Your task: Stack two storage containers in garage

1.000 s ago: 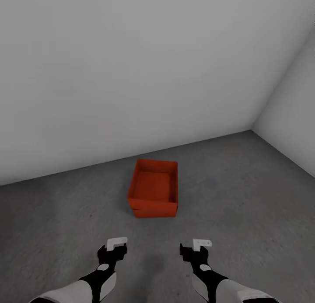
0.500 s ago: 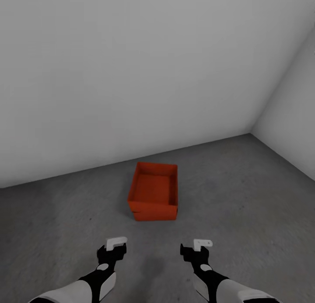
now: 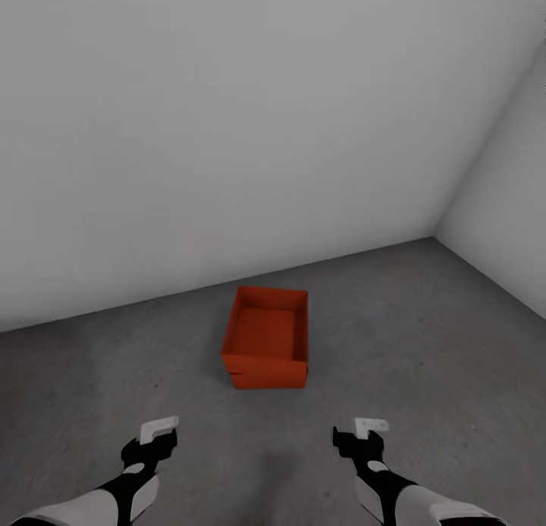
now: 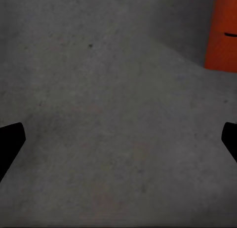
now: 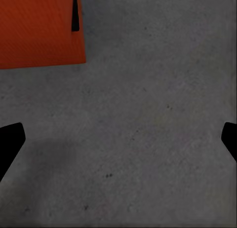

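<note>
The left gripper (image 3: 158, 429) has swung outward and dropped lower. The right gripper (image 3: 371, 427) has drifted slightly outward and down too.

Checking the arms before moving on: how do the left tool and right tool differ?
The left tool sits farther out sideways from the orange containers than the right tool. The left tool's wrist camera catches a thin orange strip; the right tool's catches a broader patch. Both are open, empty, above the concrete floor.
</note>
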You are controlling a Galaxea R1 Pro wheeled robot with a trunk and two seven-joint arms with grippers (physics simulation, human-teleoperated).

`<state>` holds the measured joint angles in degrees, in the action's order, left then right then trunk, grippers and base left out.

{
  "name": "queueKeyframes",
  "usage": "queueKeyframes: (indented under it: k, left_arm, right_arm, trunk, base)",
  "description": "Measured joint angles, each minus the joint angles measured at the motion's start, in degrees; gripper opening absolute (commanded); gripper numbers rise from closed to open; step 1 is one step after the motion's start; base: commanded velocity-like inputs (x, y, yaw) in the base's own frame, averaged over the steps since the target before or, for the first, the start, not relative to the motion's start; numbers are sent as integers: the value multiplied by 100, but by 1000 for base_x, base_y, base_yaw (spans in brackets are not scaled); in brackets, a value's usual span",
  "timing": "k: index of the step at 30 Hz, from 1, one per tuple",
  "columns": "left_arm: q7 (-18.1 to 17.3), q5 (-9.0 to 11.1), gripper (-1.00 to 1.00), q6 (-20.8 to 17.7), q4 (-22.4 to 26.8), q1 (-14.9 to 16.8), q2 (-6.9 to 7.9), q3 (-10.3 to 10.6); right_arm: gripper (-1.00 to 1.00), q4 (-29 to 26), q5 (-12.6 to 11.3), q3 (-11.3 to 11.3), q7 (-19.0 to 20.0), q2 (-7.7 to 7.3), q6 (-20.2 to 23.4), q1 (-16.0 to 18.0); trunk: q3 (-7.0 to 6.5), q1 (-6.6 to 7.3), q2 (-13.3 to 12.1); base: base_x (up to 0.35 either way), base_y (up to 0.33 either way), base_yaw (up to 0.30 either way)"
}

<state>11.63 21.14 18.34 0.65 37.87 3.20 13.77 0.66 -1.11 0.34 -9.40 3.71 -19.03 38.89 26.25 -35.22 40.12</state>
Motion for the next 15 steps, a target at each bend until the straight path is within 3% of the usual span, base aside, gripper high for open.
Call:
queueKeyframes:
  k: [5, 15]
  left_arm:
    - [-66, 74, 100, -19, -55, -21, 85, 5]
    - [-75, 86, 100, -26, -63, -2, 102, 6]
  right_arm:
    - [100, 95, 4, 5, -14, -39, 11, 19]
    - [100, 108, 5, 2, -18, -68, 6, 36]
  trunk:
    - [-44, 0, 0]
    - [-131, 0, 0]
  base:
    - [0, 0, 0]
    - [0, 0, 0]
